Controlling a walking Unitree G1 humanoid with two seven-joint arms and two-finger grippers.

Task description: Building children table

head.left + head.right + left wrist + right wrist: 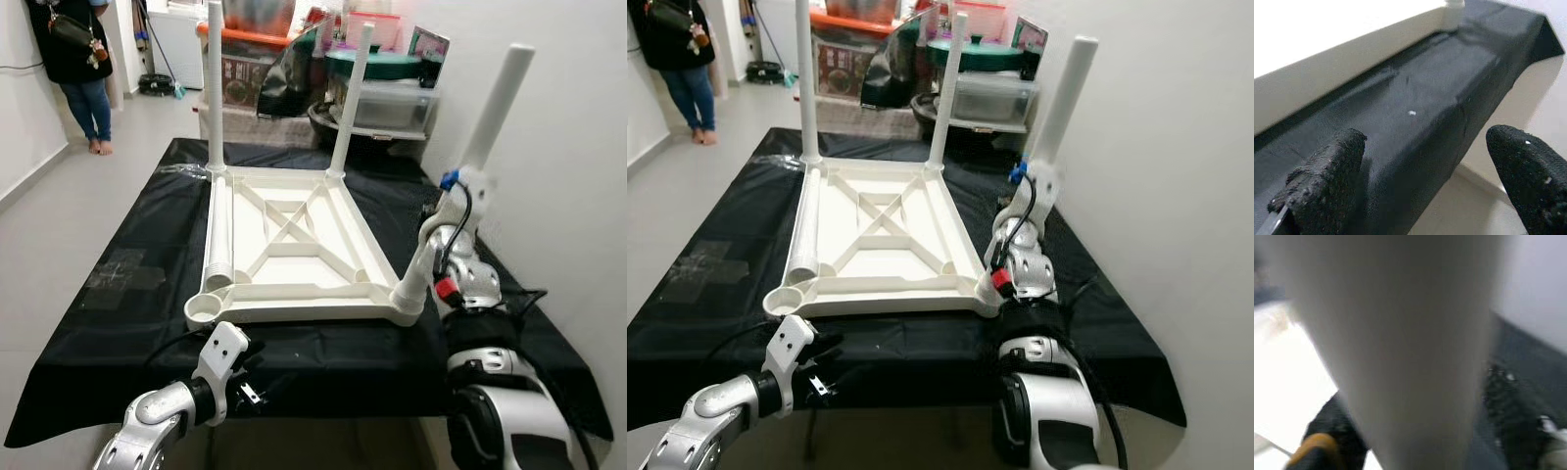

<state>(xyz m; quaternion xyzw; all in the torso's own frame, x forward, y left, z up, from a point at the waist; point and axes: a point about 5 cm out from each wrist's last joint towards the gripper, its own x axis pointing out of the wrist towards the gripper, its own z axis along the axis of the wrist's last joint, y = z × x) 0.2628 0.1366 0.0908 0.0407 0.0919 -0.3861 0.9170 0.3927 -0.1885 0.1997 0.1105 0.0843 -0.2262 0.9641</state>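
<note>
Left tool (1420,181) sat low at the near edge of the table (118,313), just below and in front of the tabletop's empty near-left socket (204,307). Its fingers (1327,181) stood wide apart, gripping nothing; wrist view looked between them along the black cloth (1415,112) draped over the table edge, with the white frame just beyond.

White children's tabletop (294,245) lay upside down on the black cloth, ahead of the left tool and to the left of the right tool, cross-braced underside facing up. Two legs stood upright in the far corners: far-left leg (215,88) and far-right leg (351,98). One loose leg (219,230) lay flat along the tabletop's left rail, its open end just behind the empty socket.

Right tool (1415,421) was at the tabletop's near-right corner, clamped on the fourth leg (470,166). In the wrist view a black finger (1332,426) showed on either side of the blurred white tube. That leg leaned, its lower end meeting the near-right socket (407,304) and its top tilted away to the right, toward the wall. Whether it was fully seated could not be told.

Far beyond the left tool, a person (78,69) stood on the floor. Past the table's far edge, storage boxes and bags (372,78) were piled up.
</note>
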